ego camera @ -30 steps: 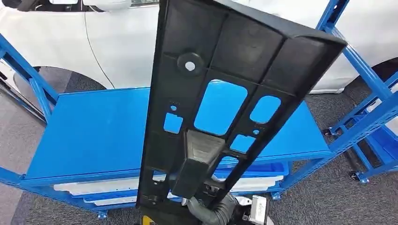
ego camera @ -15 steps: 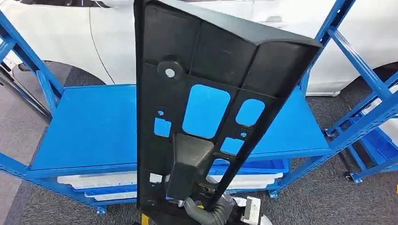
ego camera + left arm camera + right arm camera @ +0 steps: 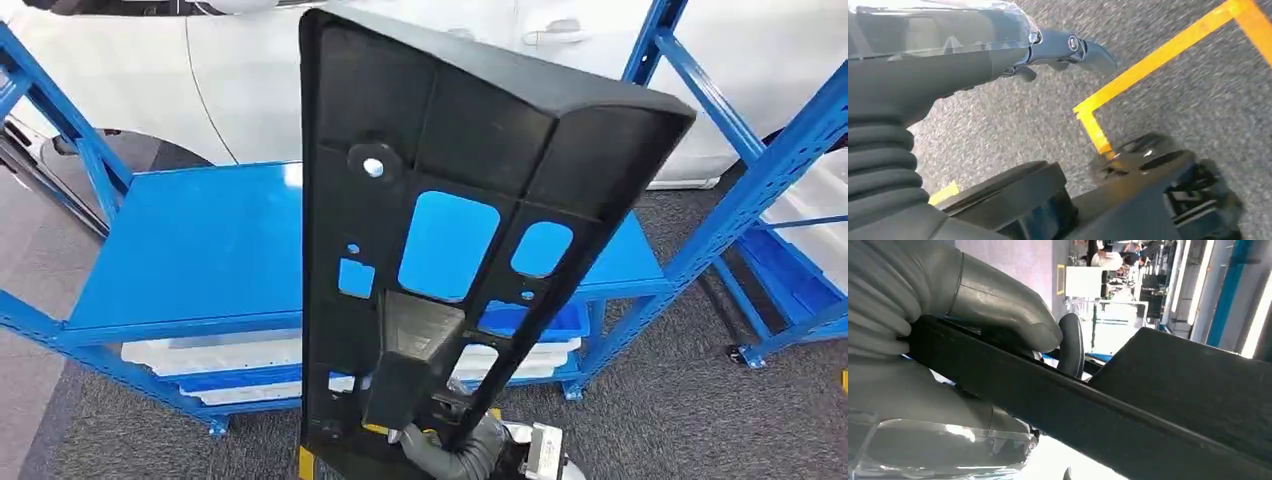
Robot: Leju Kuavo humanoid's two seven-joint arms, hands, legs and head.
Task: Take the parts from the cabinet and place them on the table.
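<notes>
A large black plastic panel with several cut-out windows stands upright close in front of me, hiding the middle of the blue table behind it. My right hand grips the panel at its lower end. In the right wrist view the thick grey thumb presses over the panel's edge. My left hand hangs over the carpeted floor with its fingers stretched out and nothing in it.
A white car stands behind the table. White trays lie on the table's lower shelf. A blue rack rises at the right. Yellow tape marks the grey carpet.
The whole picture has shifted, so the camera has moved: the table sits further left and the right rack has come closer. The panel stays upright in my right hand.
</notes>
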